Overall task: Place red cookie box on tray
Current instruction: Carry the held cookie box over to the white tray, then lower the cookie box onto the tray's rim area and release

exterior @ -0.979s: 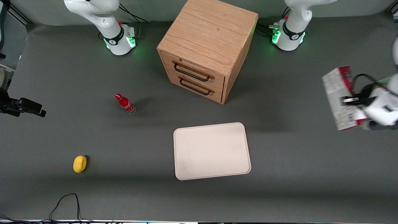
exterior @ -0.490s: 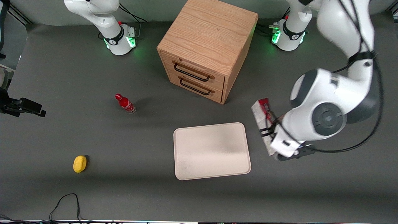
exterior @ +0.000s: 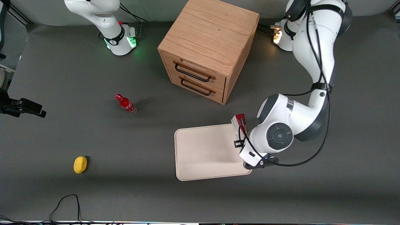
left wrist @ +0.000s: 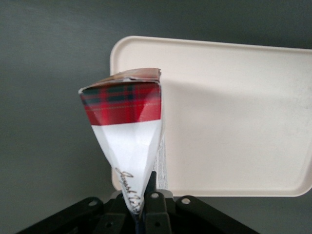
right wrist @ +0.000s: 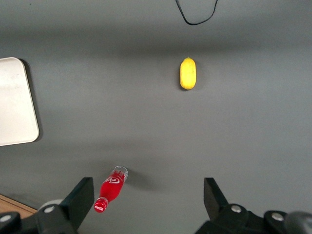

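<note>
the tray [exterior: 203, 153] lay nearer the camera than the cabinet [exterior: 207, 47]; over its edge toward the working arm's end hung the gripper [exterior: 240, 144], jaws clamped on the box [exterior: 240, 122], which stuck out upright from between them.

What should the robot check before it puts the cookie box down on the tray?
1. Is the box held? Ok: the gripper is shut on the red cookie box.
2. Is the box over the tray? Only partly: it is over the tray at the edge toward the working arm's end of the table.
3. Is the tray bare? Ok, as far as it shows.
4. Is the box touching the tray? Cannot tell.
5. Are other things out of the way? Ok: the red bottle, the yellow object and the wooden drawer cabinet stand apart from the tray.
</note>
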`<state>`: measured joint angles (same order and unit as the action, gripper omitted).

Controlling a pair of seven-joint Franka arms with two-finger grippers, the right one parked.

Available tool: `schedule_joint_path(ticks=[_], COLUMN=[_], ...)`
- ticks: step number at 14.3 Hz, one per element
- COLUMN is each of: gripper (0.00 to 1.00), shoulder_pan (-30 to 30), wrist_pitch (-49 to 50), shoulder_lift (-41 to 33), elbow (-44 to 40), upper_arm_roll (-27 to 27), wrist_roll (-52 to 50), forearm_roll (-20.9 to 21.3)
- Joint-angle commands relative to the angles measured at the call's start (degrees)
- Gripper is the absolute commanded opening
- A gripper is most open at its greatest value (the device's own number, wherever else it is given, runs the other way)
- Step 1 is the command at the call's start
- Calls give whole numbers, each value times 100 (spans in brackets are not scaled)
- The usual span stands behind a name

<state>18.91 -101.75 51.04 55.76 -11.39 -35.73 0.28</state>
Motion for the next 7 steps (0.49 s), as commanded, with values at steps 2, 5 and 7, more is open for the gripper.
schedule_joint_path(ticks=[2, 5, 7], gripper=[0, 0, 0], shoulder_pan=[122, 78, 78], wrist_pitch=[-687, -768, -899], shoulder_lift=[64, 82, 126], elbow=[566, 796, 814], upper_arm_roll=[49, 58, 58], wrist_roll=[346, 734, 674], forearm_roll=[314, 473, 482])
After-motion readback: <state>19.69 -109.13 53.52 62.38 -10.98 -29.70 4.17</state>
